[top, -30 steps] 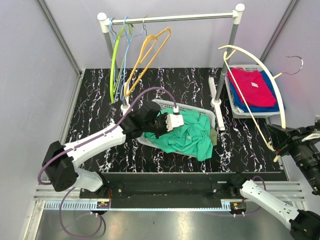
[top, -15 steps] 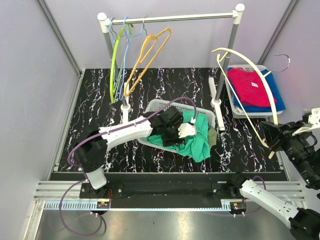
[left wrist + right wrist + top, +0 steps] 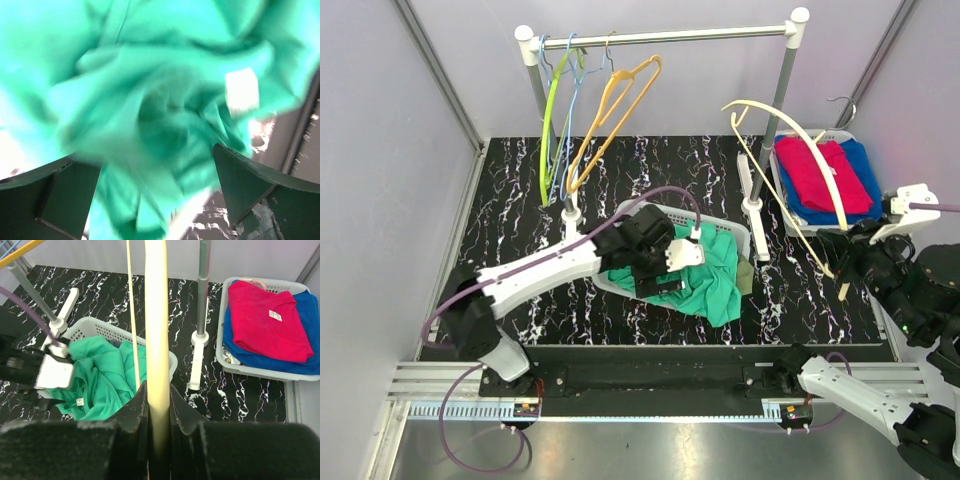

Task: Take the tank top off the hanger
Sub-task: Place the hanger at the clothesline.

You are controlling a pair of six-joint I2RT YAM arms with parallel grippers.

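While the green tank top [image 3: 718, 283] lies crumpled in the white basket [image 3: 724, 222], spilling over its near rim, the left gripper [image 3: 155, 192] hovers just above the cloth, fingers spread wide and holding nothing. Off to the right, the right gripper [image 3: 159, 430] is clamped on the cream hanger [image 3: 156, 340], well apart from the top. Coloured hangers [image 3: 610, 110] dangle from the rail [image 3: 670, 36] behind.

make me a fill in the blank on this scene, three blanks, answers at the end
1. The left gripper hangs over the green tank top in the white basket with its jaws ____.
2. The right gripper is ____ on the cream hanger.
3. In the other basket, the red shirt lies on a ____ garment.
Missing words: open; shut; blue.
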